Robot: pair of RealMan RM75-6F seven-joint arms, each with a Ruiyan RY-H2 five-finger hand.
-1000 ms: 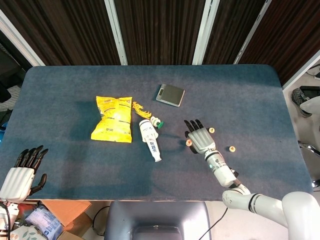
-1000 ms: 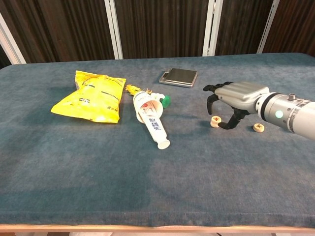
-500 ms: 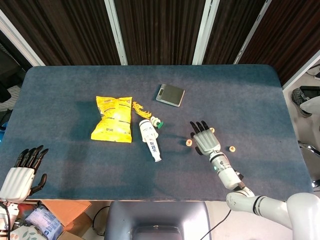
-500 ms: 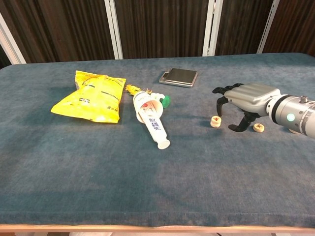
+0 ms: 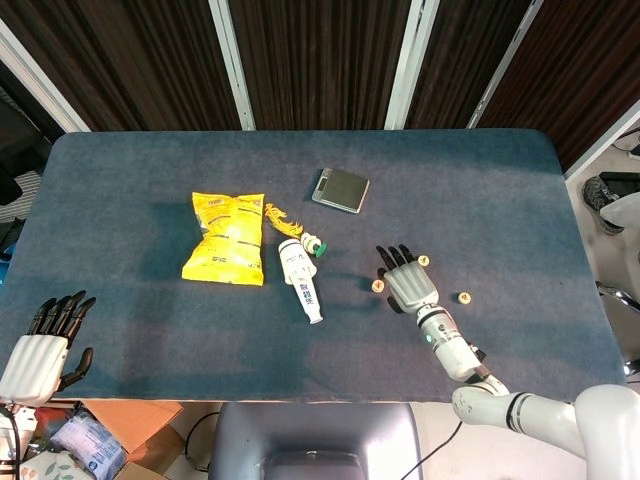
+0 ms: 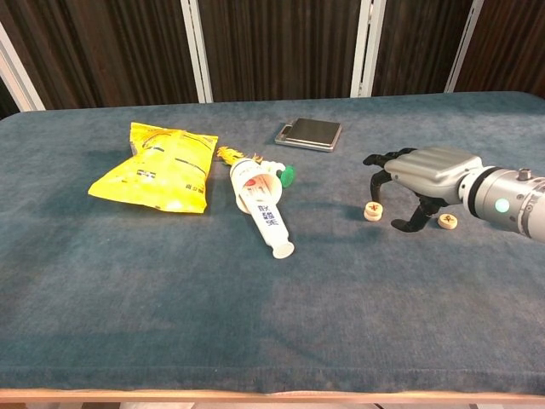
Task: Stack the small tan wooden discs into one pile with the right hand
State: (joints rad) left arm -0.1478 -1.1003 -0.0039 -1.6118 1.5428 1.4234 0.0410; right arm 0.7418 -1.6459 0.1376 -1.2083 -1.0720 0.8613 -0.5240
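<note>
Four small tan wooden discs lie apart on the blue table. One disc sits just left of my right hand. Another disc lies to the hand's right, and a third disc shows beyond its fingertips in the head view only. The right hand hovers palm down between them, fingers spread and curved downward, holding nothing. My left hand hangs at the table's near left corner, fingers apart and empty.
A yellow snack bag, a white tube in a white cup, a white-and-green item and a flat grey device lie left of and behind the discs. The table's near edge runs just behind the right wrist.
The right hand drew rightward off the left disc, which it had been straddling, then edged slightly back toward it. The discs and the left hand stayed put.
</note>
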